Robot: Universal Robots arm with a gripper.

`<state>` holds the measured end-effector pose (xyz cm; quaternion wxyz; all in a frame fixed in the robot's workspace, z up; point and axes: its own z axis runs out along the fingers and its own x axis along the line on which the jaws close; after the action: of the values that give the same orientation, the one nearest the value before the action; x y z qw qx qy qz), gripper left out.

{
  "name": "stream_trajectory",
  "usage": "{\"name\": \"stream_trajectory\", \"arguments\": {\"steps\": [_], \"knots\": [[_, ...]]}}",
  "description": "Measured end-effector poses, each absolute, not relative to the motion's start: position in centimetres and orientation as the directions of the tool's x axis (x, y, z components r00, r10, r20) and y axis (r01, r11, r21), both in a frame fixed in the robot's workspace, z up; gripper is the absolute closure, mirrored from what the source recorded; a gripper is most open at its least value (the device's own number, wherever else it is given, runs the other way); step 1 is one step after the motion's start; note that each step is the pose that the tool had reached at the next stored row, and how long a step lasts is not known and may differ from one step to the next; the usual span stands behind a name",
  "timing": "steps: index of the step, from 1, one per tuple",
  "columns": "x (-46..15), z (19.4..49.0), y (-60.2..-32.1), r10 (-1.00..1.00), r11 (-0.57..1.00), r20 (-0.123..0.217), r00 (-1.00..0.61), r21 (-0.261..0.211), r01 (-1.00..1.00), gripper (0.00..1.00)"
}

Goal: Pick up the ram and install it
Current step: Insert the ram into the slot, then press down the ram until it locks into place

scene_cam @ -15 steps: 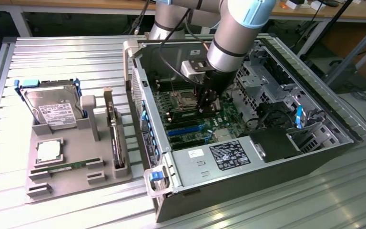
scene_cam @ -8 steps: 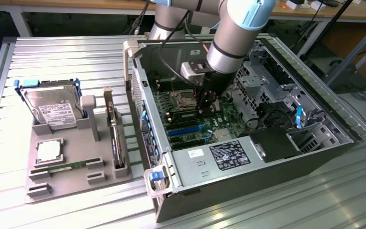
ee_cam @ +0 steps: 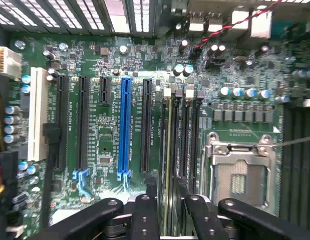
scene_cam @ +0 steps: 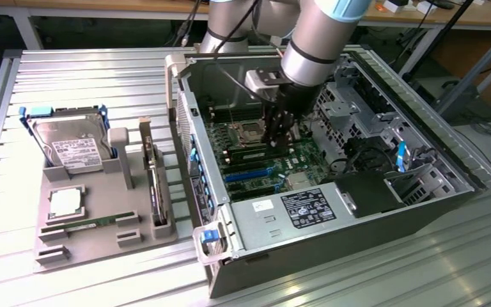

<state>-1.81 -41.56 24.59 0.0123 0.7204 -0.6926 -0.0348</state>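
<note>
Mobo (ee_cam: 108, 131) in PC case (scene_cam: 382, 214): ram (ee_cam: 167, 130) upright, straddled by part-open claw (ee_cam: 168, 184), gripping nothing.

Green ram (ee_cam: 168, 150), edge-on, upright in mobo slot

On the table (scene_cam: 23, 83), a tray (scene_cam: 100, 246) is placed to the exterior view's left of the computer case (scene_cam: 331, 256); a ram (scene_cam: 87, 224) is seated in the tray.
</note>
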Motion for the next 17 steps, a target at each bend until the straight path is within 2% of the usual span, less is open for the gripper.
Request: {"name": "stream_trajectory", "arguments": {"steps": [3,4,5,17], "knots": [[-1.8,26.7,-41.2,-0.999,-0.038,-0.027,0.036,0.066,-0.997,0.73],[-1.8,27.5,-41.0,-0.999,-0.037,-0.022,0.036,0.066,-0.997,0.87],[-1.8,28.4,-40.9,-0.999,-0.037,-0.012,0.036,0.067,-0.997,0.89],[-1.8,28.6,-40.9,-0.999,-0.037,-0.012,0.036,0.067,-0.997,0.89]]}}
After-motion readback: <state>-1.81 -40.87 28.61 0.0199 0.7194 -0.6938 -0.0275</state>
